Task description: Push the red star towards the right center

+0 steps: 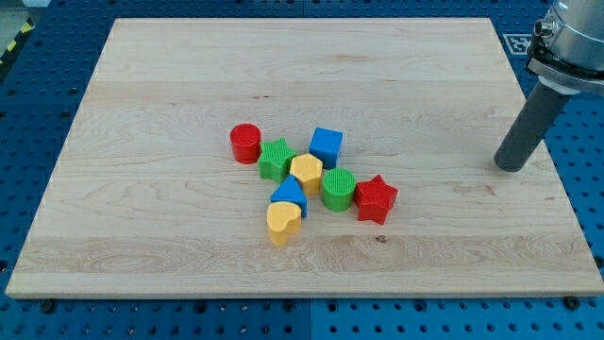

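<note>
**Tip well right of the cluster**

My tip [511, 167] rests on the wooden board [170, 76] near its right edge — bare rod, touching no block. The red star [376, 198] sits at the cluster's right end, seemingly touching the green cylinder [338, 188]. Leftward: yellow hexagon [306, 174], blue cube [327, 145], green star [276, 158], red cylinder [245, 143] — and, below, a blue block [290, 195] and yellow heart [282, 223].
</note>
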Motion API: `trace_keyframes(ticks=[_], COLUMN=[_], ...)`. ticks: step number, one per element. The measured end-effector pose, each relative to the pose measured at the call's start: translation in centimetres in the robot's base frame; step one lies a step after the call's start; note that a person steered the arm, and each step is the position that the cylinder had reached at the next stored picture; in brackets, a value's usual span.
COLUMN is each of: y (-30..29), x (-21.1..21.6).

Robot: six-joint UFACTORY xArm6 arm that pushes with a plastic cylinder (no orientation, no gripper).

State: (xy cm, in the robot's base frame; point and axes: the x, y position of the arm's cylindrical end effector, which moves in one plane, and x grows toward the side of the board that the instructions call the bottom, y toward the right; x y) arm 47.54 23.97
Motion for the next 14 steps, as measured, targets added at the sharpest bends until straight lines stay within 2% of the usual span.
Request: trace_keyframes(ticks=[1, 2, 3, 4, 5, 6, 7, 8, 10, 11, 12, 14], y=[0.0, -0.1, -3.4, -10.0, -15.7, -19.9, -19.9, -19.1, -13.8, -12.2, -11.8, -11.8], x=[0.2, 5.0, 8.2, 10.5, 10.5, 8.5, 6.6, 6.6, 6.4, 9.7, 6.9, 5.7])
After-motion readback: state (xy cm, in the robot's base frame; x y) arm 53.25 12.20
